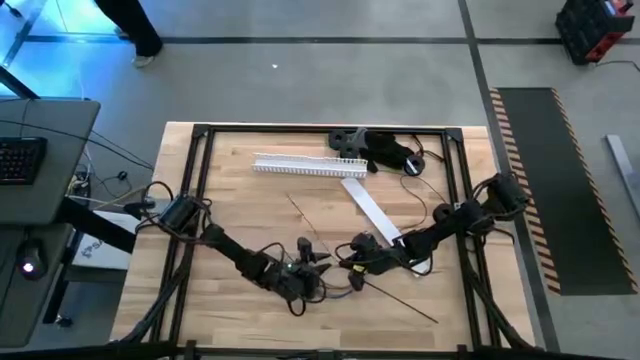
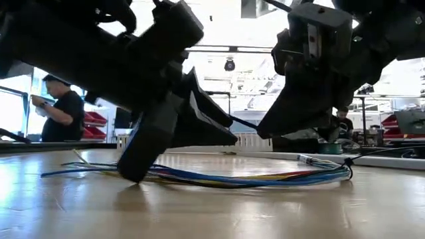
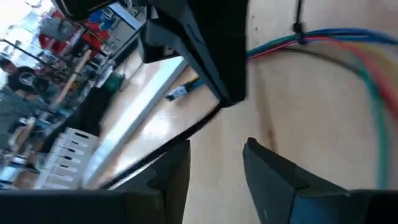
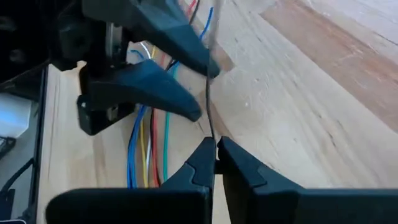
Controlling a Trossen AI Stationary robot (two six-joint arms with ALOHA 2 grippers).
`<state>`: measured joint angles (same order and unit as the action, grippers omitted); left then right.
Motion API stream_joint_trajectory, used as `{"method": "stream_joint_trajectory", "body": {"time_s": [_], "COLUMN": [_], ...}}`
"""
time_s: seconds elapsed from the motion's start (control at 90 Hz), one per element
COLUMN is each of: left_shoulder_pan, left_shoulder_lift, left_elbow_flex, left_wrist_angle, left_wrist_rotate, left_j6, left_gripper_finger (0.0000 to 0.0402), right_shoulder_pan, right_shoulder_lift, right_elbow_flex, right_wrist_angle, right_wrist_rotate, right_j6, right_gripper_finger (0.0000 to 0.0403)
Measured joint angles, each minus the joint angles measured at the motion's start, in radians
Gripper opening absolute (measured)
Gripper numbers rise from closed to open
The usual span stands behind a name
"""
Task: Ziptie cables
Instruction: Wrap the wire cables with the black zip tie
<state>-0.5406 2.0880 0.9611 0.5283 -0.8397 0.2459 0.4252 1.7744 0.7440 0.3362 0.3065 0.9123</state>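
Across the wooden table (image 1: 240, 210), ringed by its black frame (image 1: 196, 180), both dark arms reach inward and meet low near the front edge. Toward the back lie a long white slotted strip (image 1: 300, 167), a flat white strip (image 1: 372, 210) slanting down from it, and a bulky black gadget (image 1: 385, 150). The cables (image 2: 265, 178), a bunch of thin blue, green, red and yellow wires, lie flat on the wood between the two grippers, curving in a loop and cinched at one spot by a thin dark tie (image 3: 299, 27). The left gripper (image 3: 214, 163) hovers just over the table with its jaws apart, nothing between them, one finger (image 2: 143, 149) tilted down to the wood beside the wires. The right gripper (image 4: 216, 149) faces it closely, its jaws pressed together on a thin dark strand (image 4: 209, 112) that runs sideways from the fingertips. Beyond the table, a person (image 2: 61, 109) in a dark shirt stands in the room.
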Motion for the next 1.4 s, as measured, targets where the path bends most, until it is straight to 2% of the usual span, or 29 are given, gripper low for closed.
{"method": "stream_joint_trajectory", "body": {"time_s": [0.2,0.278,0.367,0.544,0.622,0.789,0.911,1.078,1.4], "left_shoulder_pan": [-0.018,-0.023,-0.026,0.001,0.020,0.072,0.092,0.105,0.111], "left_shoulder_lift": [-0.002,-0.002,0.000,0.002,0.001,0.000,0.000,0.000,0.000], "left_elbow_flex": [0.002,0.001,-0.001,-0.001,0.000,0.000,0.000,0.000,0.001], "left_wrist_angle": [-0.144,-0.158,-0.108,0.000,0.008,0.012,0.011,-0.018,-0.052], "left_wrist_rotate": [0.053,0.047,0.012,-0.012,-0.017,0.040,0.038,0.093,0.099], "left_j6": [-0.261,-0.293,-0.231,0.057,0.126,0.153,0.150,0.160,0.143], "left_gripper_finger": [0.0116,0.0113,0.0111,0.0116,0.0123,0.0142,0.0145,0.0122,0.0068], "right_shoulder_pan": [-0.003,-0.012,-0.022,-0.044,-0.046,-0.046,-0.046,-0.046,-0.046], "right_shoulder_lift": [0.000,0.000,0.000,0.000,0.000,-0.001,-0.001,-0.001,-0.001], "right_elbow_flex": [0.001,0.001,0.001,0.001,0.001,0.001,0.001,0.001,0.001], "right_wrist_angle": [-0.022,-0.023,-0.025,-0.018,-0.018,-0.012,-0.012,-0.012,-0.010], "right_wrist_rotate": [-0.003,-0.025,-0.031,-0.076,-0.081,-0.080,-0.080,-0.079,-0.076], "right_j6": [-0.004,-0.004,-0.010,-0.027,-0.032,-0.038,-0.038,-0.031,-0.020], "right_gripper_finger": [0.0000,0.0000,0.0000,0.0000,0.0000,0.0000,0.0000,0.0000,0.0000]}}
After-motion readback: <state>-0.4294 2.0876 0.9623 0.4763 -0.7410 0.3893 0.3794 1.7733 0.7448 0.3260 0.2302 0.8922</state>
